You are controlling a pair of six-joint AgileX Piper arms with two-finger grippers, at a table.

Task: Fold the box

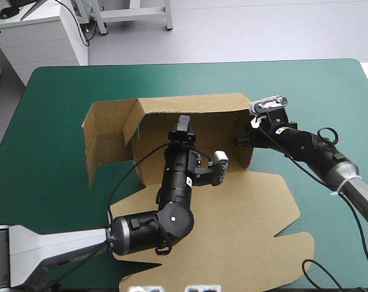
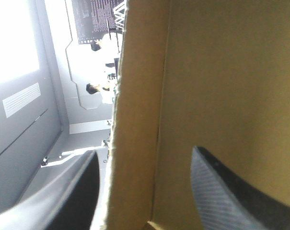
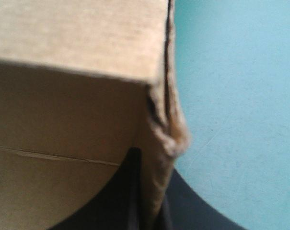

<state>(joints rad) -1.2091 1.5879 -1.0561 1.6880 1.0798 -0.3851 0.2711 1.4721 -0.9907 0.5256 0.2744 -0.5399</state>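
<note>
Box [image 1: 232,207] sits mid-table on the teal-green cover [image 1: 50,97], part-assembled. Back wall [image 1: 196,106] stands upright along the far side. Side flap [image 1: 107,131] at the L end is raised and angles outward. The big flat panel [image 1: 256,237] w/ scalloped edges lies toward the near edge.

My L gripper [image 1: 184,121] reaches up inside the tray, tips at the front edge of the box's top panel. In L wrist view my L gripper [image 2: 145,151] has its black fingers [image 2: 221,187] spread wide apart, w/ a vertical board edge [image 2: 135,120] standing in the gap. One finger is on each side of it and I'm not pinching it.

My R gripper [image 1: 239,141] is at the box's R end wall. In R wrist view my R gripper [image 3: 152,160] is clamped nearly together on the frayed corner [image 3: 168,129], w/ board sandwiched between the fingers. Bare cover lies just beside that corner.
</note>
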